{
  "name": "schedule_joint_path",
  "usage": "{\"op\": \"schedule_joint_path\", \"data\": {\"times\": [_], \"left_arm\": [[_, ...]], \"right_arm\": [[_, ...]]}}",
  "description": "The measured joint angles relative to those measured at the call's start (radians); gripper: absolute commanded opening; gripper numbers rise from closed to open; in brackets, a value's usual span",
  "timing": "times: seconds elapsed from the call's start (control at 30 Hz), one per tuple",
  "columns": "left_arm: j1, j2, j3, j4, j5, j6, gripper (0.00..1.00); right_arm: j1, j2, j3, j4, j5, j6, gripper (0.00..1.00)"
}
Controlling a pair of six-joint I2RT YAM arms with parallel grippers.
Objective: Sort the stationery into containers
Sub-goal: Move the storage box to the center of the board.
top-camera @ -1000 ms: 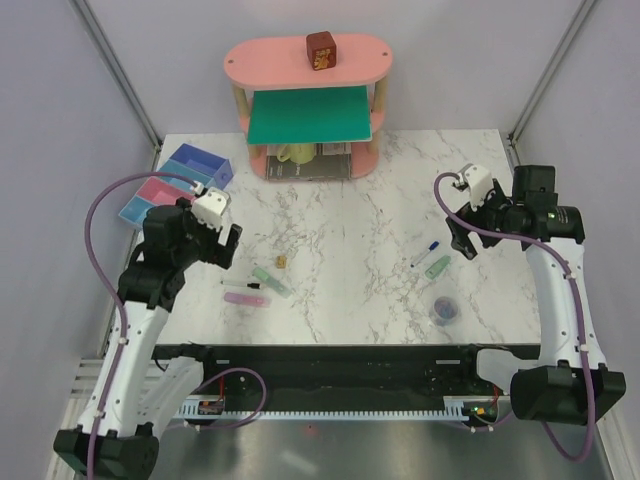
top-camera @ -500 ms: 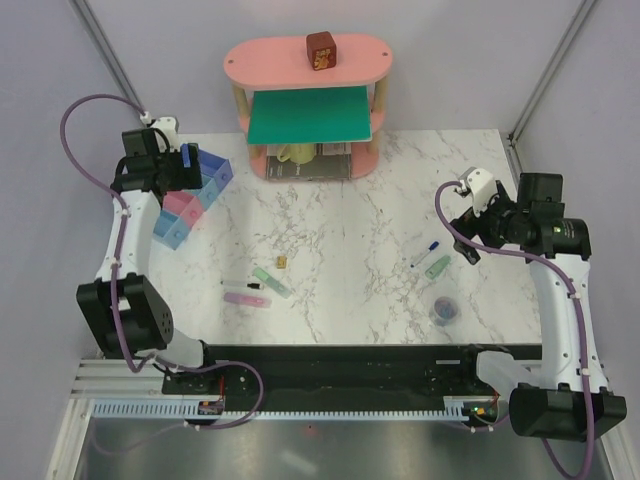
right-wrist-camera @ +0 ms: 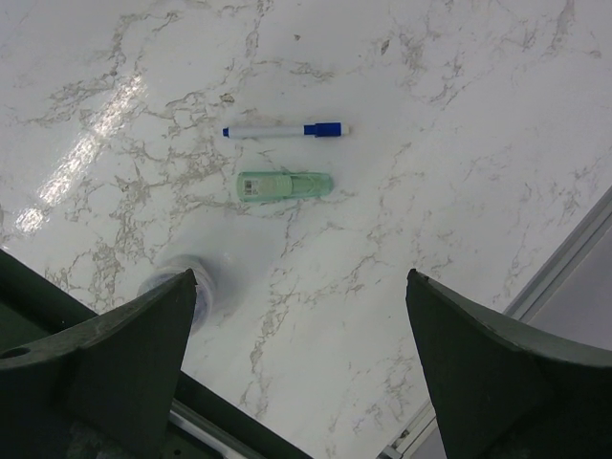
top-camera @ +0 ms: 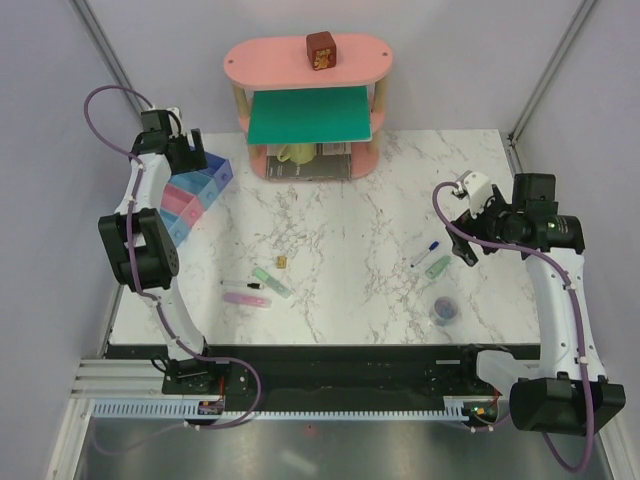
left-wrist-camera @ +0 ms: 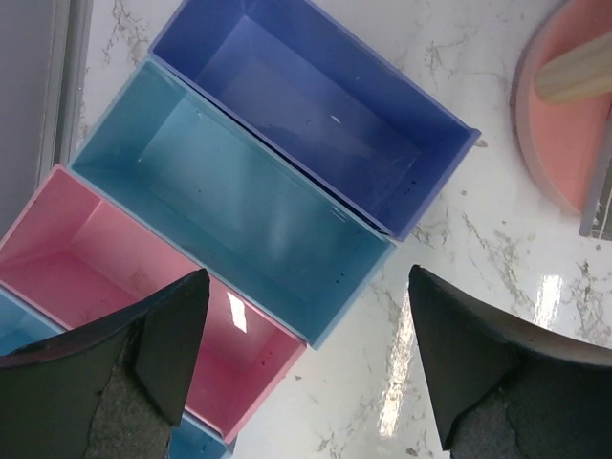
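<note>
The four joined bins (top-camera: 188, 192) stand at the far left; in the left wrist view the violet-blue (left-wrist-camera: 316, 105), blue (left-wrist-camera: 229, 201) and pink (left-wrist-camera: 115, 287) bins show empty. My left gripper (top-camera: 187, 153) hangs open and empty over them (left-wrist-camera: 306, 363). My right gripper (top-camera: 463, 240) is open and empty above the white pen with blue cap (right-wrist-camera: 285, 130), a mint-green marker (right-wrist-camera: 284, 185) and the purple-grey roll (right-wrist-camera: 186, 287). Another mint marker (top-camera: 270, 280), a thin black pen (top-camera: 244, 284), a pink stick (top-camera: 246, 298) and a yellow cube (top-camera: 283, 262) lie left of centre.
The pink and green shelf unit (top-camera: 308, 110) stands at the back with a dark red cube (top-camera: 320, 50) on top; its pink foot (left-wrist-camera: 564, 105) is just right of the bins. The table's right edge (right-wrist-camera: 564, 258) runs well away from the pen and marker.
My left arm has swung from above the table's left side back to the far-left corner over the bins. My right gripper has shifted only slightly.
</note>
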Motion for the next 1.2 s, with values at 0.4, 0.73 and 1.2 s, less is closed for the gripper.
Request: {"op": "schedule_joint_path", "data": {"times": [0.4,0.73,1.2], "left_arm": [[0.017,0.069,0.023,-0.032,-0.091,-0.053,0.85],[0.041,0.123,0.023,-0.070,-0.085,-0.082,0.80],[0.043,0.193,0.019,-0.067,-0.077,-0.079,0.43]], "right_arm": [[0.000,0.011,-0.020,0.024,0.007,0.000,0.98],[0.000,0.012,-0.031,0.029,0.011,0.000,0.98],[0.000,0.012,-0.031,0.033,0.019,0.001,0.98]]}}
